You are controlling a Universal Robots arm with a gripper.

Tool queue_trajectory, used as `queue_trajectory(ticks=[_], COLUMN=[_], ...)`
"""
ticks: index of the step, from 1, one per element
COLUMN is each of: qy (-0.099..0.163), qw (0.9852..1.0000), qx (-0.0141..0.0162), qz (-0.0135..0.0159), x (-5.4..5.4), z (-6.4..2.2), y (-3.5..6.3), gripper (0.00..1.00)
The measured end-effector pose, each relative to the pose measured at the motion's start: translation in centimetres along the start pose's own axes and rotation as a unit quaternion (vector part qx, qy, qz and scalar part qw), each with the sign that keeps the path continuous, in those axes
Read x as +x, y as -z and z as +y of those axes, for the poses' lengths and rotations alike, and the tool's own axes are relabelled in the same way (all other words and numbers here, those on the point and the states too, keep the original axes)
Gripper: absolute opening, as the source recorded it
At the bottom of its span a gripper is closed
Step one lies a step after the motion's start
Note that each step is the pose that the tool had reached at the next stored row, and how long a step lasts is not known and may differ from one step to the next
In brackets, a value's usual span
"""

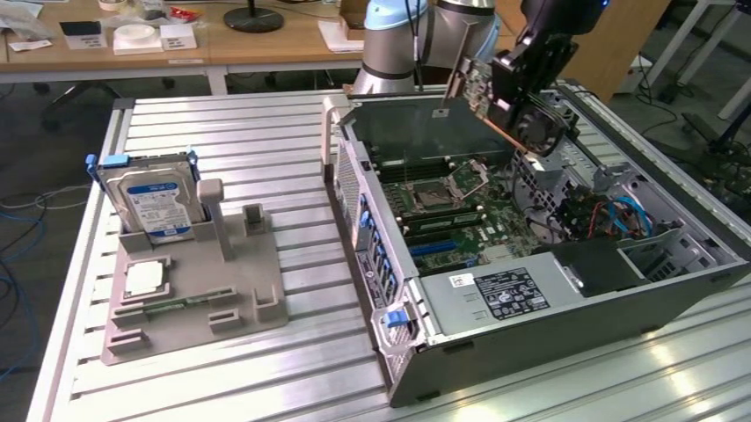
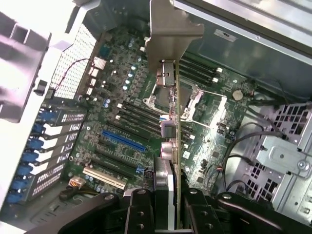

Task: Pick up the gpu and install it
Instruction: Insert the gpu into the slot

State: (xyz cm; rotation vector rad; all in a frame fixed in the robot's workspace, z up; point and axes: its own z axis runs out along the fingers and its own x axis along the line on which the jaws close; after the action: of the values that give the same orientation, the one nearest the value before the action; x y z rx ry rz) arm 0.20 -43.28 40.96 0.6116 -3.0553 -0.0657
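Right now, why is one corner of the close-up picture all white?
Wrist view: bright light washes the computer case wall out to white, while the gpu held in the gripper looks darker. Exterior view: light glints in stripes off the metal table.

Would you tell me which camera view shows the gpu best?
The exterior view: the gpu shows its face, held above the open case. The wrist view gives it edge-on, with its metal bracket.
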Motion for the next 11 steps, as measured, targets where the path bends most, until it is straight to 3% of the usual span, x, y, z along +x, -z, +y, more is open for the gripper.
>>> queue_trajectory(ticks=[6, 11], qy=[0.048, 0.089], qw=[0.9988, 0.996], qx=[0.0008, 0.0015], qz=[0.0023, 0.0041], x=[0.0, 0.0], z=[0.0, 0.0], y=[0.0, 0.0], gripper=[0.28, 0.28])
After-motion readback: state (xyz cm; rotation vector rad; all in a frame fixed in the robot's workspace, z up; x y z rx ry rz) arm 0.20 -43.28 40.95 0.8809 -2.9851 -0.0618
